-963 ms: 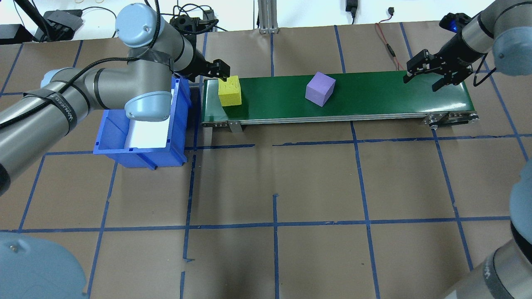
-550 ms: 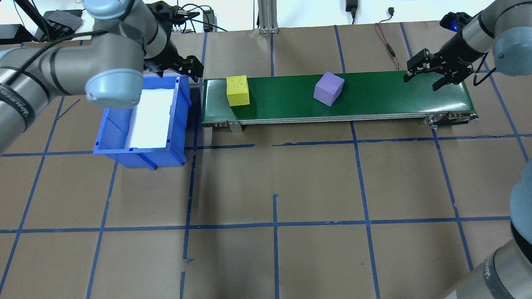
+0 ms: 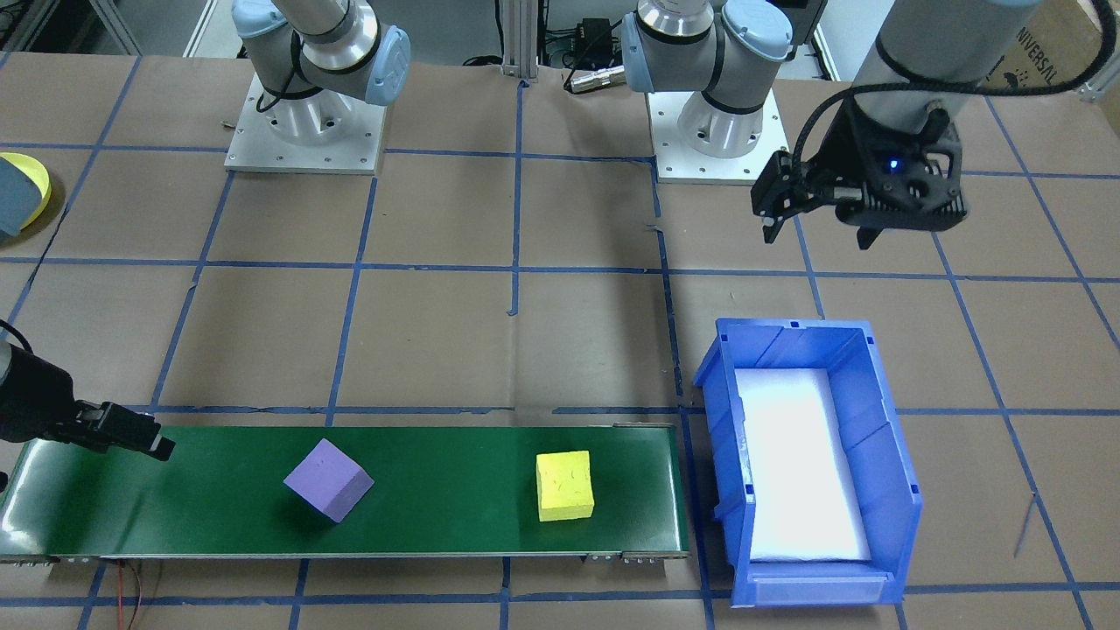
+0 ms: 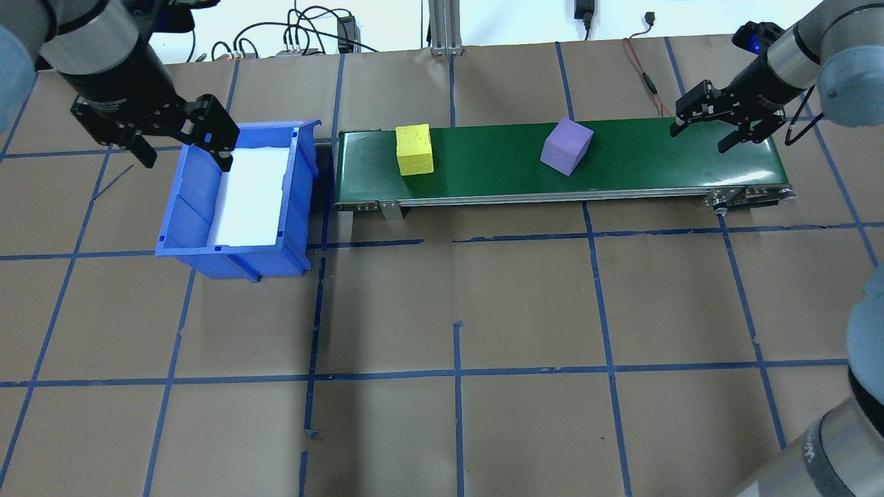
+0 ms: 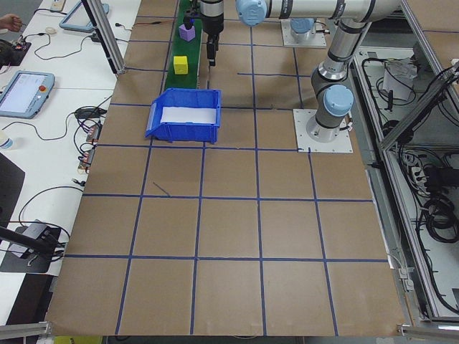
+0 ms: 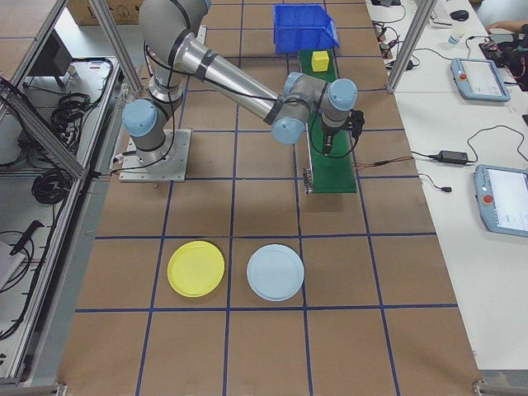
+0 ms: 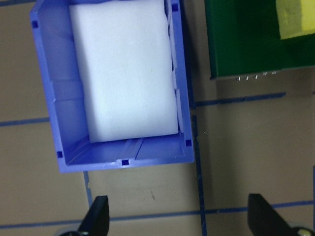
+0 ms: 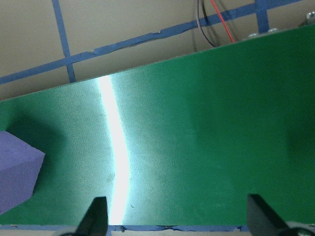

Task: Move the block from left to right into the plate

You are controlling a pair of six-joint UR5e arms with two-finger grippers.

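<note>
The left gripper (image 4: 181, 137) hangs with fingers spread wide and empty over the far left corner of the blue bin (image 4: 197, 245). The right gripper (image 4: 711, 130), also wide and empty, hovers above the right end of the green conveyor belt (image 4: 656, 155), away from the purple block (image 4: 566, 146) and yellow block (image 4: 414, 149), which lie toward its middle and left. The yellow plate (image 6: 195, 268) sits on the worktop well apart, beside a pale blue plate (image 6: 275, 271).

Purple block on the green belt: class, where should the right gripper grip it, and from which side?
Grip the purple block across two opposite flat side faces, from above. It sits rotated on the belt, so the open right gripper would likely need to turn its wrist to match.
</note>
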